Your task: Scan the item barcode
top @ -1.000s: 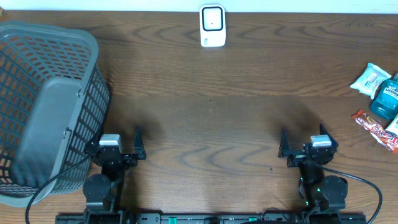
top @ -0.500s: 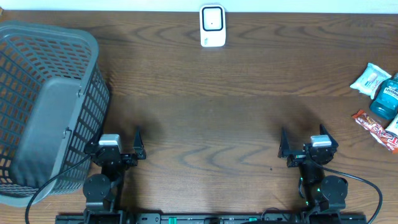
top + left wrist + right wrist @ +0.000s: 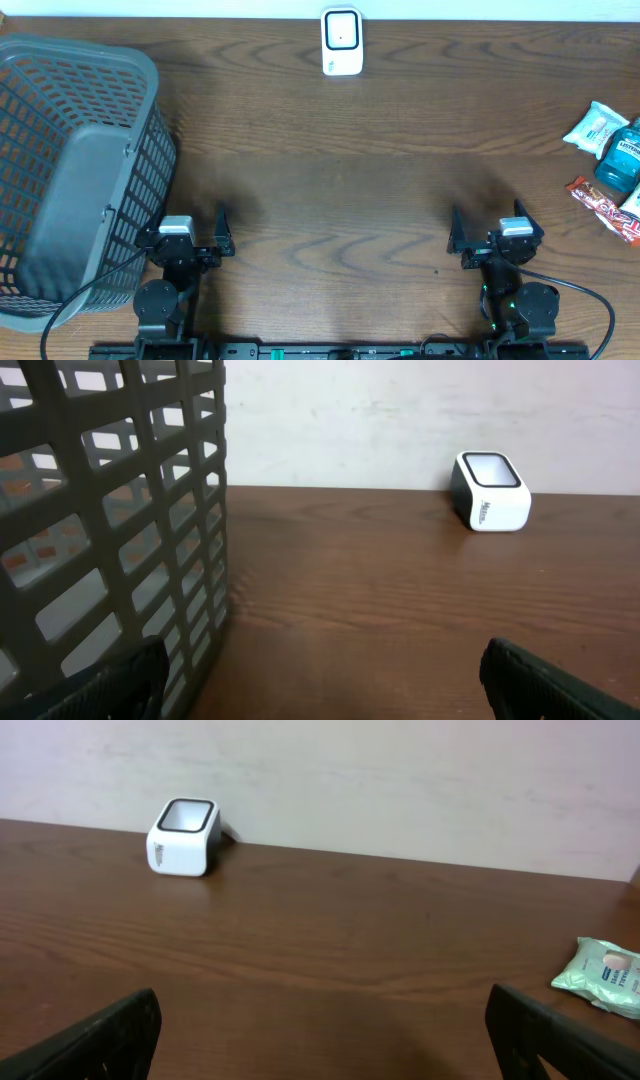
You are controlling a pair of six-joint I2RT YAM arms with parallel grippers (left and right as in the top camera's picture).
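Grey lattice basket (image 3: 150,170); white scanner (image 3: 341,42), black-rimmed; dark brown wood-grain table (image 3: 350,180); teal bottle (image 3: 618,160)

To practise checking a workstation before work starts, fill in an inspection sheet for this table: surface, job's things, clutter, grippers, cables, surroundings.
Surface: wooden table, brown, no spills seen.
Job's things: white scanner at the far edge; wipes packet, blue bottle and red snack bar at the right edge.
Clutter: grey basket at the left.
Grippers: left gripper and right gripper, jaws wide open, holding nothing.
Cables: left cable runs by the basket; right cable loops on the table.
Surroundings: pale wall behind.
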